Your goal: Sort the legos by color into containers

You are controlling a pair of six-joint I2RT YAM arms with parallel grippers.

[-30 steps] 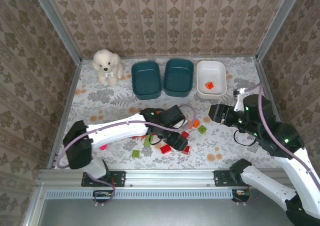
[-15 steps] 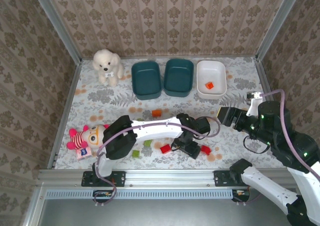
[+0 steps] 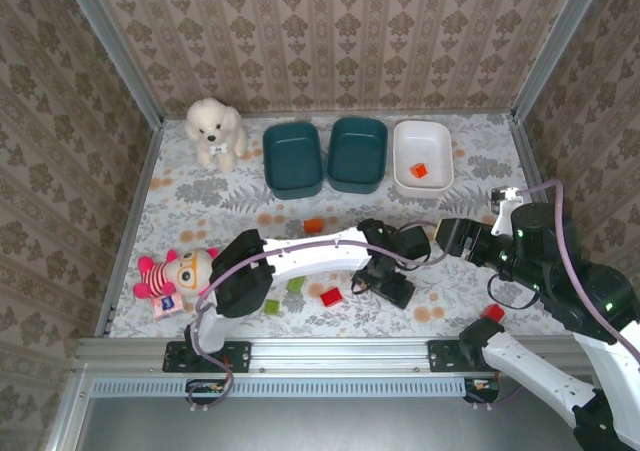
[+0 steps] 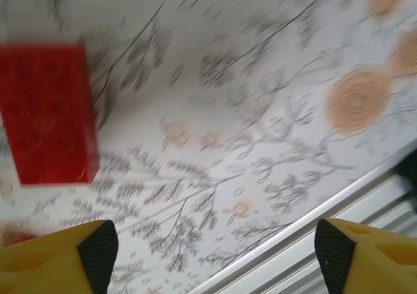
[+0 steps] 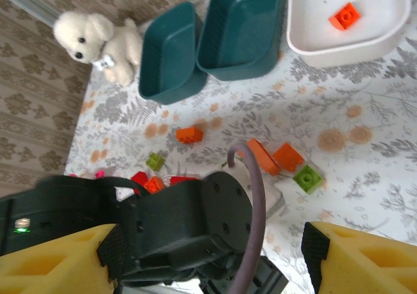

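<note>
1. Loose legos (image 3: 330,296) lie on the floral table (image 3: 200,196), lower middle of the top view. The two teal containers (image 3: 292,158) above them look empty.
2. Left gripper (image 4: 215,251) hovers low, fingers spread with nothing between. A red brick (image 4: 45,111) sits upper left in its wrist view. Looks like a pick being lined up: shift over the brick, drop, pinch.
3. White container (image 3: 422,157), upper right, holds one orange brick (image 3: 419,171).
4. Right gripper (image 5: 212,248) hangs beside it, fingers spread, empty.

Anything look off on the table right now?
A red brick sits at the near right edge of the table, well apart from the other bricks; it may be close to falling off. A doll lies on its side at the left.
</note>
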